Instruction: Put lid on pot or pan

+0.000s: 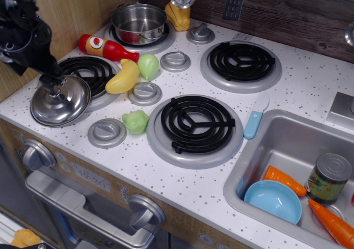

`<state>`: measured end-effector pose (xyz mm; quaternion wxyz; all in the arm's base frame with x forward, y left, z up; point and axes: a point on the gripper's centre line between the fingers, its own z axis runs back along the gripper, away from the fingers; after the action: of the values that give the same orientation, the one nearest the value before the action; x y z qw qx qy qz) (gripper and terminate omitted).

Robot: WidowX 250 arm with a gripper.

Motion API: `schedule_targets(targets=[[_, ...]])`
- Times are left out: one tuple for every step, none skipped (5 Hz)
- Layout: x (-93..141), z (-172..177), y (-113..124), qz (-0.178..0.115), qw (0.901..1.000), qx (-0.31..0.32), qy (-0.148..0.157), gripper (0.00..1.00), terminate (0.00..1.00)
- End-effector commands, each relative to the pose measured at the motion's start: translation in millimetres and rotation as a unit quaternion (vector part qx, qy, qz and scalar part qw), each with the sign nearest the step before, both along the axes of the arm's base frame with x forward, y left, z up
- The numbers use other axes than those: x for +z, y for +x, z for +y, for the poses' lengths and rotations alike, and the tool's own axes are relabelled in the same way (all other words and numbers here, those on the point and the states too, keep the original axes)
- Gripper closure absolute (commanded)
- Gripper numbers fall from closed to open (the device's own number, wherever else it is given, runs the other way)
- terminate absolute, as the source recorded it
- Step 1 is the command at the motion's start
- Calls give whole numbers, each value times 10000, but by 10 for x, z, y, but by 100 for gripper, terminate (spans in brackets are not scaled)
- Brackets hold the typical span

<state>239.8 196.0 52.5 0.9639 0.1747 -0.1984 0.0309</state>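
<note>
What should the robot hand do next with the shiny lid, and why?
Probably pinch the knob and lift the lid straight up. The gripper sits right at the knob, but the lid lies on the front-left burner, while the open pot waits on the back burner.

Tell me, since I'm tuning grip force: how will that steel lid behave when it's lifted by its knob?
The lid looks like thin, rigid polished steel, so probably light and slippery. Its knob is small, so held only there it may swing or tilt. The gripper is right over the knob; whether its jaws have closed is unclear. The lid's domed shape could rock if nudged.
</note>
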Motion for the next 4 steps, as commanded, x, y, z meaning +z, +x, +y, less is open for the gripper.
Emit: schedule_targets(targets=[[-52, 45, 44, -64, 9997, -198, -86, 0, 0], [-122, 33, 42, -136, 9995, -261, -139, 0, 0], [-174, 24, 70, -103, 9990, -337, -283, 0, 0], [-182, 35, 93, -3, 9982, -411, -446, 100, 0]])
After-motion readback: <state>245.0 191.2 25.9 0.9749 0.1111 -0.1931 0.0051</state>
